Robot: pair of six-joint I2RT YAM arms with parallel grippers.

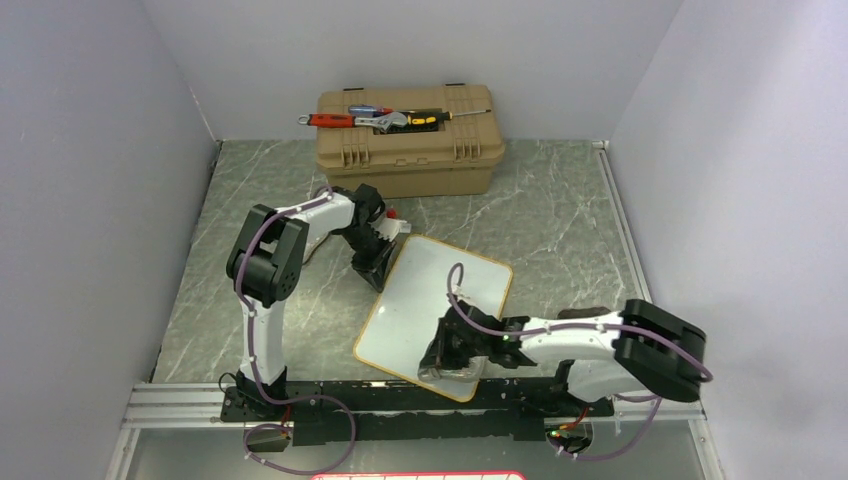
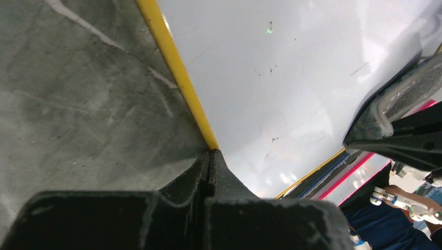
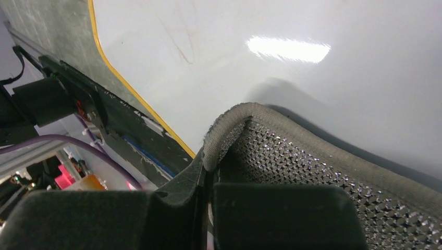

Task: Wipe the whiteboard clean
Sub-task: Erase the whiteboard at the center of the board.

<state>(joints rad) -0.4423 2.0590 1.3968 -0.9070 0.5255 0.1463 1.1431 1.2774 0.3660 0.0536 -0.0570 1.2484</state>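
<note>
At the middle of the worktop (image 1: pixel 560 220), one whiteboard (image 1: pixel 425 300) lies flat and askew. Left gripper (image 2: pixel 210 153): closed, tips on the yellow rim. Right gripper (image 3: pixel 207 165): closed on one grey cloth (image 3: pixel 323 161) that rests on the board. Risk: a wiping push could slide the board if the rim contact slips, or drag the cloth free. One toolbox (image 1: pixel 405 150) stands behind.

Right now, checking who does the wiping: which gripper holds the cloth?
The right gripper, shut on a grey mesh cloth over the whiteboard; the left gripper is shut empty, tips at the board's edge.
</note>
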